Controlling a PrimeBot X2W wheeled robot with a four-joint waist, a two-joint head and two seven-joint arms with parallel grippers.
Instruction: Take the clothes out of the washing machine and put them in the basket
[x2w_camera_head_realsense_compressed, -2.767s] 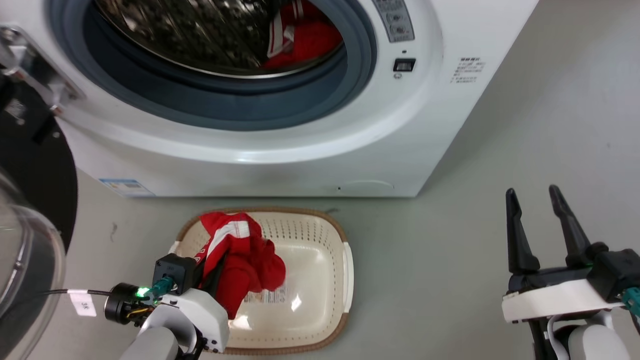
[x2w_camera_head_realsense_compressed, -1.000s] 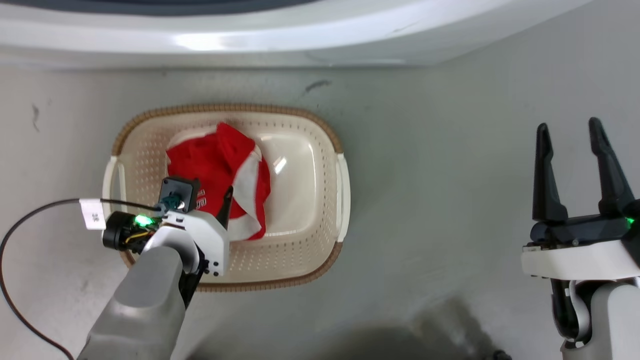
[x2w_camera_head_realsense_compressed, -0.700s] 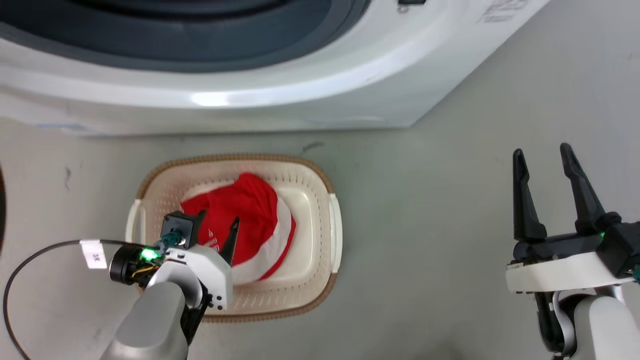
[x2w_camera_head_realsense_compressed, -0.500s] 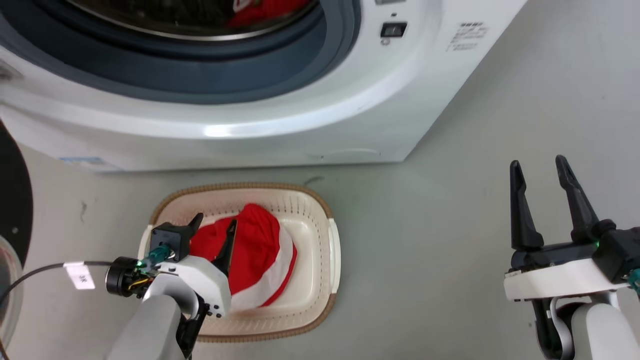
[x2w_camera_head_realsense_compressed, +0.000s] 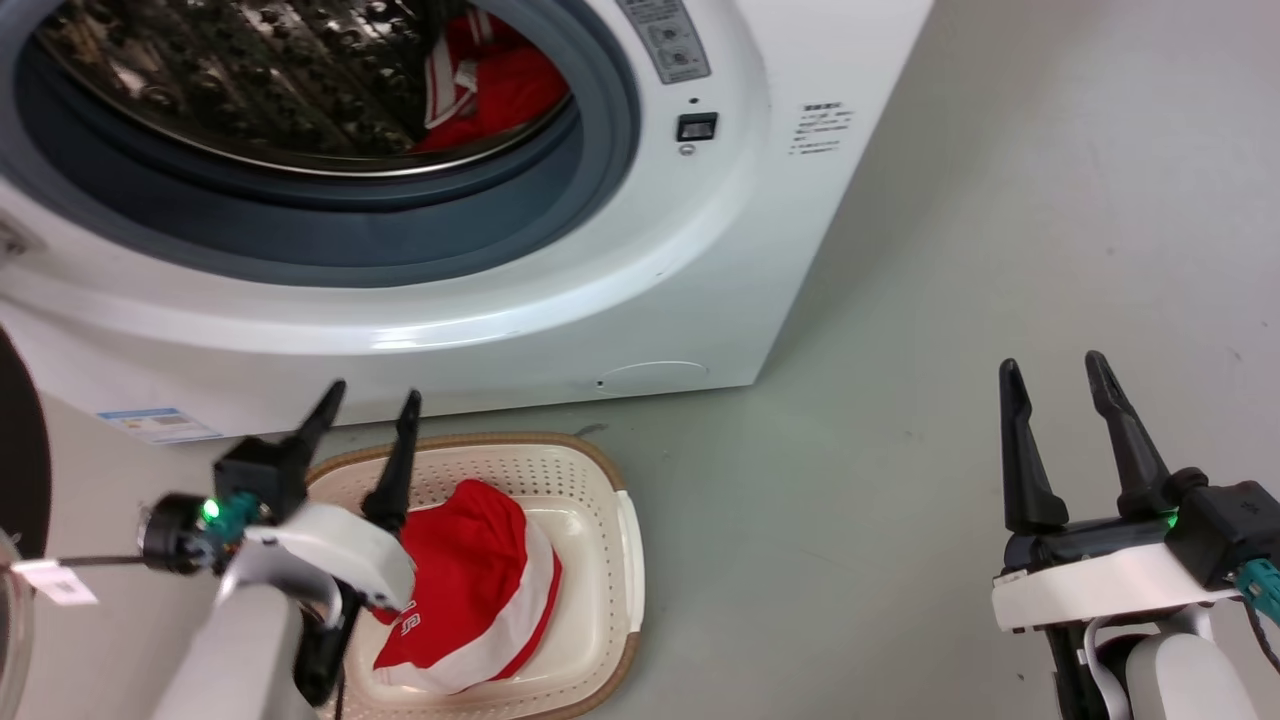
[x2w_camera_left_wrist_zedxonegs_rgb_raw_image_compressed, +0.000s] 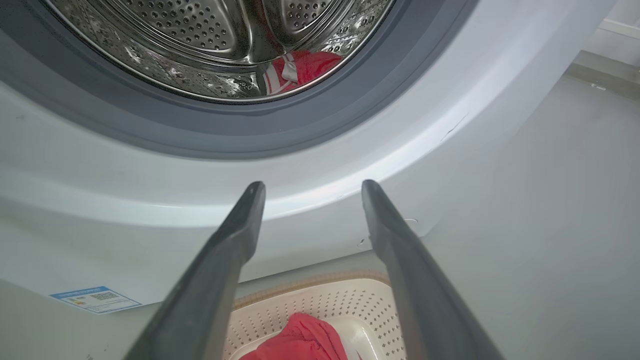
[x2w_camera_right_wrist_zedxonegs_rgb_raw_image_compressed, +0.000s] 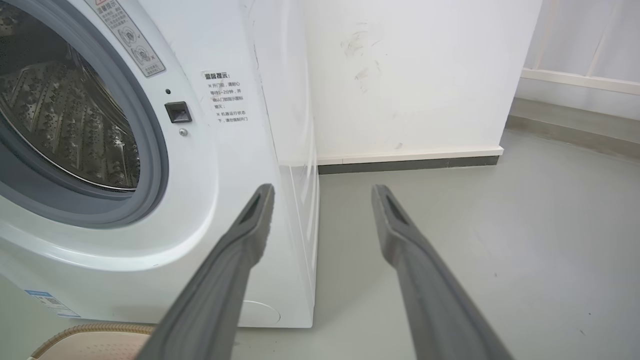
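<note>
A red garment (x2w_camera_head_realsense_compressed: 480, 570) was seen lying loose in the basket (x2w_camera_head_realsense_compressed: 540, 438), below the fingers of the left gripper (x2w_camera_head_realsense_compressed: 372, 395). 2.8 s earlier it had been pinched between those fingers above the basket. It had since been lowered and released, and the gripper had been raised. Its fingers were now held apart with nothing between them, and they were pointed at the white front of the washing machine (x2w_camera_head_realsense_compressed: 700, 260). In the left wrist view the same gap was shown at the left gripper (x2w_camera_left_wrist_zedxonegs_rgb_raw_image_compressed: 312, 185), with the garment low between the finger bases.

The right gripper (x2w_camera_head_realsense_compressed: 1050, 375) was kept as before, fingers spread and empty over bare floor (x2w_camera_head_realsense_compressed: 900, 500), well to the right of the basket. The shift of the whole head view was judged to be the camera's, not the machine's.

One delivery was thus judged done. A second red piece (x2w_camera_head_realsense_compressed: 490, 80) was still seen in the drum (x2w_camera_head_realsense_compressed: 250, 80), far ahead of and above the left fingertips, so a reach through the porthole was judged to be due next.

The basket's near corner was covered by the left arm and cut off by the frame's lower edge. The lettering on the delivered garment was only partly readable. The piece in the drum was half hidden behind the grey rim, so the number of garments left could not be told.
</note>
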